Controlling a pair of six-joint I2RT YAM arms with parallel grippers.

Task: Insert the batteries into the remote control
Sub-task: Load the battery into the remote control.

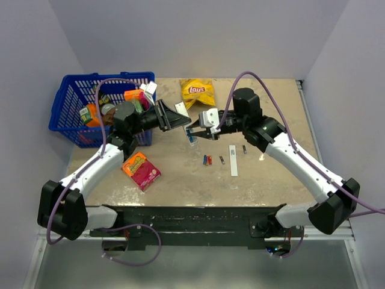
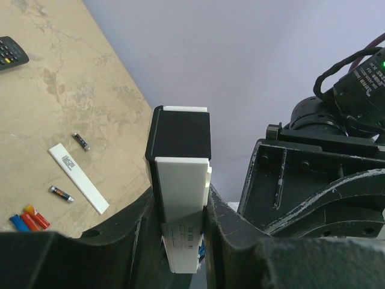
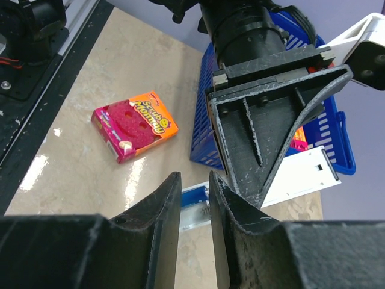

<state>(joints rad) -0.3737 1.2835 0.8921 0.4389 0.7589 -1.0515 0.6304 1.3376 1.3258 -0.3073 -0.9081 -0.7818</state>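
My left gripper (image 1: 187,123) (image 2: 180,192) is shut on the white remote control (image 1: 181,108) (image 2: 180,180) (image 3: 301,174) and holds it above the table, dark end away from the right arm. Its open end shows a blue battery (image 3: 195,195) seated beside a bare spring. My right gripper (image 1: 201,133) (image 3: 194,176) is over that open end. Its jaws stand a narrow gap apart, and whether they touch anything is unclear. A blue and a red battery (image 1: 207,160) (image 2: 27,220) lie on the table. The white back strip (image 1: 233,160) (image 2: 78,178) lies near them.
Two small dark pieces (image 1: 222,159) (image 1: 244,149) lie beside the strip. A blue basket (image 1: 66,102) (image 3: 204,144) of goods stands at the back left, a yellow chip bag (image 1: 198,91) at the back. A pink-orange sponge box (image 1: 141,170) (image 3: 135,123) lies front left. A black remote (image 2: 11,51) shows in the left wrist view.
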